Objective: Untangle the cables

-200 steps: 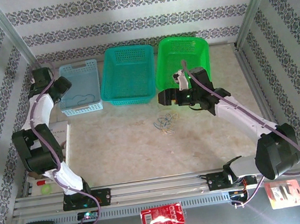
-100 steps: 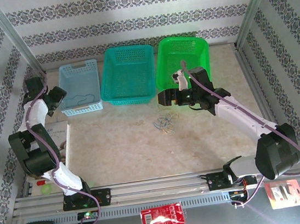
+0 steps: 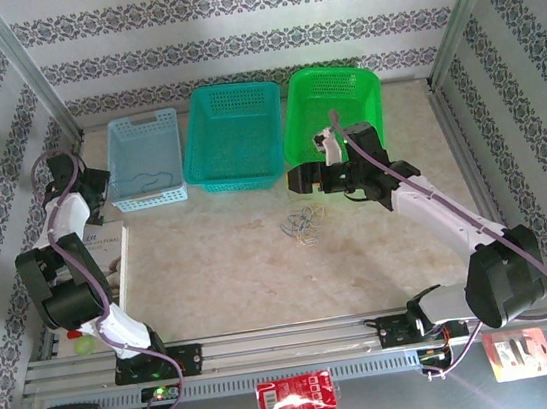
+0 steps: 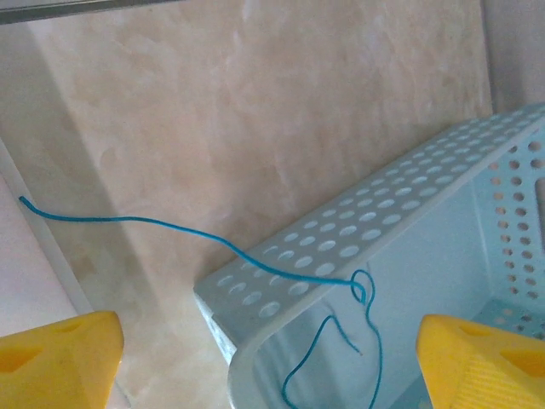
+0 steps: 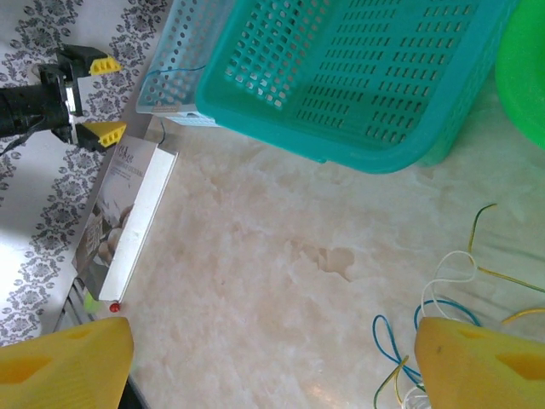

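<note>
1. Left gripper (image 4: pixel 272 358): released, with its yellow fingertips (image 4: pixel 55 358) spread to the two sides of the left wrist view and nothing clasped between them. In the top view it (image 3: pixel 100 190) sits at the near-left corner of the light blue basket (image 3: pixel 143 129).
2. Blue cable (image 4: pixel 170 223): draped over the rim of the light blue basket (image 4: pixel 366 230). One end trails outside over the table (image 4: pixel 255 102). A small loop lies at the rim, and the rest hangs down into the basket (the strand runs ahead of the open jaws and touches neither fingertip).
3. Right gripper (image 5: pixel 272 358): also released, with its fingertips (image 5: pixel 60 362) wide apart and empty. In the top view it (image 3: pixel 295 179) hovers just in front of the green basket (image 3: pixel 332 74).
4. Tangle of cables (image 3: pixel 303 224): a loose knot of blue, yellow and white strands lying on the table (image 3: pixel 222 272), just nearer than the right gripper and in front of the gap between the teal basket (image 3: pixel 228 91) and the green one. The right wrist view shows its curls (image 5: pixel 451 281) beside the right fingertip, apart from it.
5. Baskets: three side by side along the far edge of the table, with light blue on the left, teal in the middle and green on the right.
</note>
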Controlling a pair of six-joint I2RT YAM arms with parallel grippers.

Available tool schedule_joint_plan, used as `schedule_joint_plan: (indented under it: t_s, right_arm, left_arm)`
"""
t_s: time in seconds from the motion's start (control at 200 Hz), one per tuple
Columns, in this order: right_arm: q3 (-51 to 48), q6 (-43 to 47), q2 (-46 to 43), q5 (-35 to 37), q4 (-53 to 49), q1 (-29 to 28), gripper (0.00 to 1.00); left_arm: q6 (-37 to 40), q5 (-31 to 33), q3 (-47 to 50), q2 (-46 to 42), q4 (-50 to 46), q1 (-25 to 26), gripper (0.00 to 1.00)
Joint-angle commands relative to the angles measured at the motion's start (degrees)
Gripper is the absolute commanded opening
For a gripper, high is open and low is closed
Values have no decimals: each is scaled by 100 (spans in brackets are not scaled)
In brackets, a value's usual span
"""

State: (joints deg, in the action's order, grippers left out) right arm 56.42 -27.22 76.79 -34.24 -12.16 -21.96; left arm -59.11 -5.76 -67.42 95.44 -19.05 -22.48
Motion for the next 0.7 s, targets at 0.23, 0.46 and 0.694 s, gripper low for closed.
schedule_joint_plan:
  t_s: [0.23, 0.46, 0.694]
  right_arm:
    - [563, -113, 145, -147, 181, -771, 85]
    - [1037, -132, 520, 2, 181, -1333, 85]
    - [1205, -178, 727, 118, 186, -1468, 85]
  left_arm:
    - [-653, -148, -298, 468, 502, -238, 88]
    - [-792, -388, -386, 727, 683, -299, 88]
    - [-850, -496, -411, 990, 844, -297, 87]
